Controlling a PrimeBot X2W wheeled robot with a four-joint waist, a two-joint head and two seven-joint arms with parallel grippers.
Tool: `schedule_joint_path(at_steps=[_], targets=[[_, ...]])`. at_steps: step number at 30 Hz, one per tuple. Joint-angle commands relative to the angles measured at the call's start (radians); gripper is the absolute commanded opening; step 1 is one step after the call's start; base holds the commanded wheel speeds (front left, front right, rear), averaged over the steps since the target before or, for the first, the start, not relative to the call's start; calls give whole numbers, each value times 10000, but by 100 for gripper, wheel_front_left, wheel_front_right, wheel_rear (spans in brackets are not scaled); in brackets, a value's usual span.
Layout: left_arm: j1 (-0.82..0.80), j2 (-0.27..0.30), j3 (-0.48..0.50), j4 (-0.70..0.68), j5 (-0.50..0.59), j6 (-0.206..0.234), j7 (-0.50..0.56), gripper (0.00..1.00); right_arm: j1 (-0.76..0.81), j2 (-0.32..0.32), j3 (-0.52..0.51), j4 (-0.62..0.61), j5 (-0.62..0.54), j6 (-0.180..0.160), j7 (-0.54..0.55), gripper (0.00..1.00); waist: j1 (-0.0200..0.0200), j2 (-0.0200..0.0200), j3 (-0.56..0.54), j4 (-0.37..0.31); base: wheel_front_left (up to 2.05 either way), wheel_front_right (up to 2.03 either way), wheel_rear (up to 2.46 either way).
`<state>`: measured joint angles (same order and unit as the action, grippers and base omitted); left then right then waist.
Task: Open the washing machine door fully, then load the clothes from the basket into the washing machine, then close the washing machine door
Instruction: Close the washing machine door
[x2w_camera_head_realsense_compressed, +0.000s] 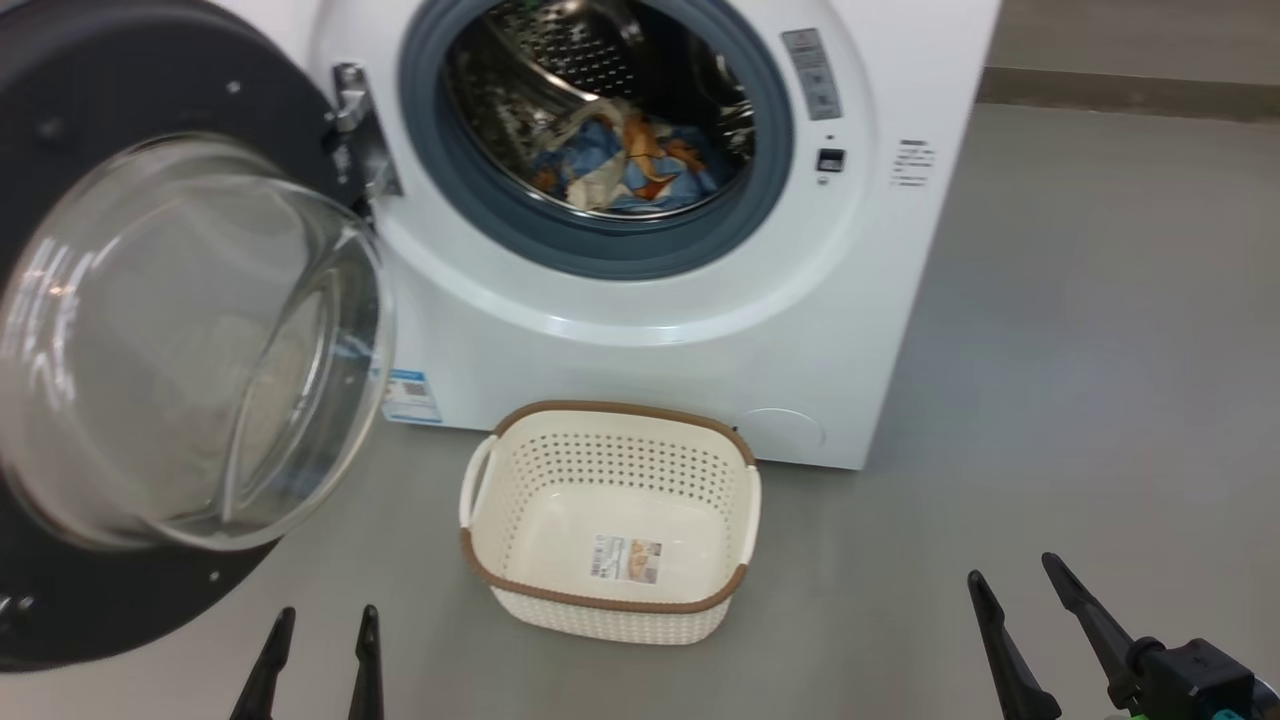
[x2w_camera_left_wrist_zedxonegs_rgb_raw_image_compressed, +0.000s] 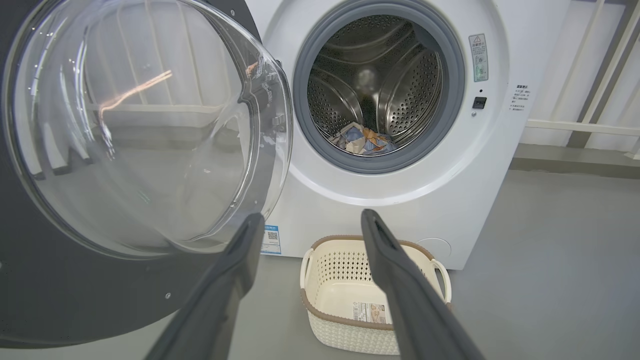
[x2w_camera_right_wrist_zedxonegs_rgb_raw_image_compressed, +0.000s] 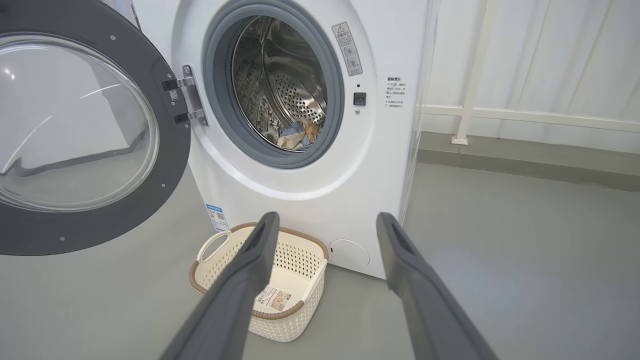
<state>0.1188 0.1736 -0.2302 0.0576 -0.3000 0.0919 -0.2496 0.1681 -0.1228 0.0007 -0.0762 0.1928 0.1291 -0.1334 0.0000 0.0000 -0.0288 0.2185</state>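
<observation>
The white washing machine (x2w_camera_head_realsense_compressed: 640, 330) stands with its door (x2w_camera_head_realsense_compressed: 180, 330) swung wide to the left, black ring and clear glass bowl facing me. The clothes (x2w_camera_head_realsense_compressed: 625, 165), blue with orange-brown print plus a cream piece, lie at the bottom of the steel drum, also seen as clothes (x2w_camera_left_wrist_zedxonegs_rgb_raw_image_compressed: 362, 140) and clothes (x2w_camera_right_wrist_zedxonegs_rgb_raw_image_compressed: 300, 135). The cream basket (x2w_camera_head_realsense_compressed: 610, 520) sits on the floor before the machine, holding nothing but a label sticker. My left gripper (x2w_camera_head_realsense_compressed: 325, 612) hangs open at lower left, below the door. My right gripper (x2w_camera_head_realsense_compressed: 1010, 570) is open at lower right, away from the basket.
Grey floor (x2w_camera_head_realsense_compressed: 1080, 400) stretches to the right of the machine. A pale railing (x2w_camera_right_wrist_zedxonegs_rgb_raw_image_compressed: 525, 115) and a low ledge run along the wall behind on the right. The open door (x2w_camera_left_wrist_zedxonegs_rgb_raw_image_compressed: 125, 150) takes up the space to the left of the basket (x2w_camera_left_wrist_zedxonegs_rgb_raw_image_compressed: 370, 295).
</observation>
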Motion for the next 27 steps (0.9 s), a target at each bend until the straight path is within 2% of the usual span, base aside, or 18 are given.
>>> schedule_joint_path(at_steps=[1,12,19,27], targets=[[-378,21,400,-328,128,-35,-122,100,-289,-157,214,-323,-79,16,33,100,0,0,83,835,0,0,0],[-419,-225,512,-395,259,-161,-122,100,-335,-237,232,-336,-25,16,7,100,0,0,313,2484,0,0,0],[-429,-324,583,-419,315,-239,-122,100,-345,-222,269,-348,-37,16,1,100,0,0,388,3054,0,0,0],[-231,-521,945,-736,388,-186,-122,100,-725,-389,646,-283,27,16,96,100,0,0,640,3190,0,0,0]])
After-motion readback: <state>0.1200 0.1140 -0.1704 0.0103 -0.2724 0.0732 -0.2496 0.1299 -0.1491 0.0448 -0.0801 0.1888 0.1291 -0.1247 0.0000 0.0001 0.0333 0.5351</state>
